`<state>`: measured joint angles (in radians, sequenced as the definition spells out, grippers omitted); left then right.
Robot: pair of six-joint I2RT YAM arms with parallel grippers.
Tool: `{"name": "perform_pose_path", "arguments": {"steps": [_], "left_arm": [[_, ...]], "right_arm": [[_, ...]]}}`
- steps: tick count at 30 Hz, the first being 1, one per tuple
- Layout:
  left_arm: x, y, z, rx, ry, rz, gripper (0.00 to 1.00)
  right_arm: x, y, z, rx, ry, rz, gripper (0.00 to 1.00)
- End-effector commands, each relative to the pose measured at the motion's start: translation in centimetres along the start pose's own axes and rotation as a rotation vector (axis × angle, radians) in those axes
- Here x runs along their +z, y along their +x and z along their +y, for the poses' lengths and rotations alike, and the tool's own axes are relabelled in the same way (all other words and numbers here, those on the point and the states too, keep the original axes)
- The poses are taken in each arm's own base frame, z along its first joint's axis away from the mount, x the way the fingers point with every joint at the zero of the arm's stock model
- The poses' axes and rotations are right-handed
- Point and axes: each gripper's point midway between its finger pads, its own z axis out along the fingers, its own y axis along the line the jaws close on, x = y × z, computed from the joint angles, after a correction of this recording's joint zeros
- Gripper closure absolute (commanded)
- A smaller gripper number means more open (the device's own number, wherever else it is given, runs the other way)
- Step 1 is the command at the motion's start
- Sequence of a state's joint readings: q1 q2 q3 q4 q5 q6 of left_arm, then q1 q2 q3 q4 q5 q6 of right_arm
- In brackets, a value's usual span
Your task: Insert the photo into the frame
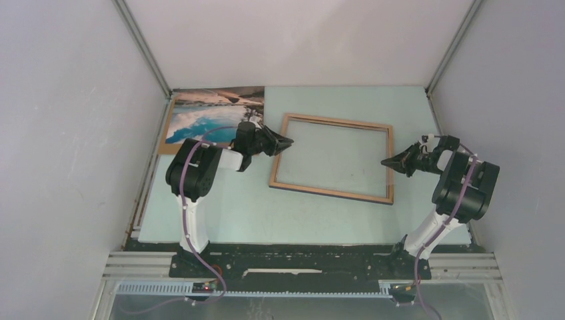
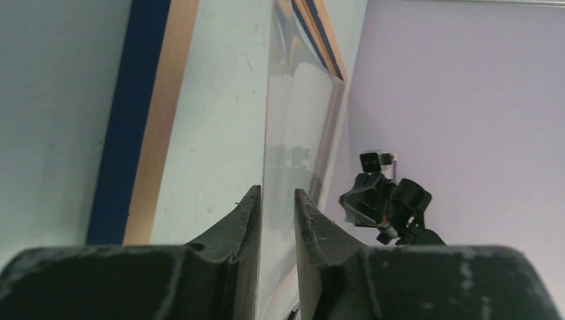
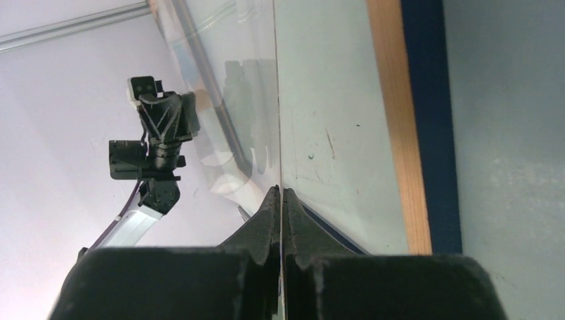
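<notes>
The frame [image 1: 333, 193], light brown wood, lies flat mid-table. In the wrist views its wood-and-navy rail [image 2: 156, 120] [image 3: 400, 133] runs beside a clear pane [image 2: 300, 113] [image 3: 253, 100] seen edge-on. My right gripper [image 1: 386, 162] [image 3: 280, 190] sits at the frame's right side, shut on the pane's thin edge. At the frame's left side, my left gripper [image 1: 288, 142] [image 2: 276, 193] straddles the pane with a visible gap between its jaws. The photo [image 1: 213, 110], turquoise water and white surf, lies face up at the back left, behind the left arm.
A brown backing board [image 1: 166, 139] pokes out from under the photo's left side. Pale walls close in the teal table mat [image 1: 233, 213] on three sides. The arm bases stand at the near edge.
</notes>
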<state>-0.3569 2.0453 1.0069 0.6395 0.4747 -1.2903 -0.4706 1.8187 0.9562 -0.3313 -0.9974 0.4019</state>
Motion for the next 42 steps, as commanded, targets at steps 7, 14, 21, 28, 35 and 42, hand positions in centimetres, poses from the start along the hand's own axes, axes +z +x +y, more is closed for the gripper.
{"name": "perform_pose_path", "arguments": {"steps": [7, 14, 21, 28, 35, 42], "left_arm": [[-1.3, -0.7, 0.0, 0.086, -0.044, -0.029, 0.84], [-1.1, -1.1, -0.6, 0.091, -0.036, -0.035, 0.99], [-1.3, -1.2, -0.4, 0.092, -0.04, -0.034, 1.0], [-1.9, -1.6, -1.4, 0.101, -0.018, -0.052, 1.0], [-2.6, -1.8, -1.9, 0.109, -0.006, -0.064, 1.0], [-2.1, -2.2, -2.2, 0.096, 0.004, -0.064, 1.0]], "right_arm": [[-0.7, -0.1, 2.3, -0.08, -0.049, -0.016, 1.0], [-0.6, -0.2, 1.6, -0.063, -0.034, -0.017, 1.0], [-0.8, -0.4, 1.2, -0.052, -0.023, -0.025, 1.0], [-1.1, -0.4, 1.3, -0.058, -0.021, -0.032, 1.0], [-1.6, -0.7, 1.4, -0.062, -0.02, -0.049, 1.0], [-1.4, -0.9, 1.1, -0.051, -0.021, -0.049, 1.0]]}}
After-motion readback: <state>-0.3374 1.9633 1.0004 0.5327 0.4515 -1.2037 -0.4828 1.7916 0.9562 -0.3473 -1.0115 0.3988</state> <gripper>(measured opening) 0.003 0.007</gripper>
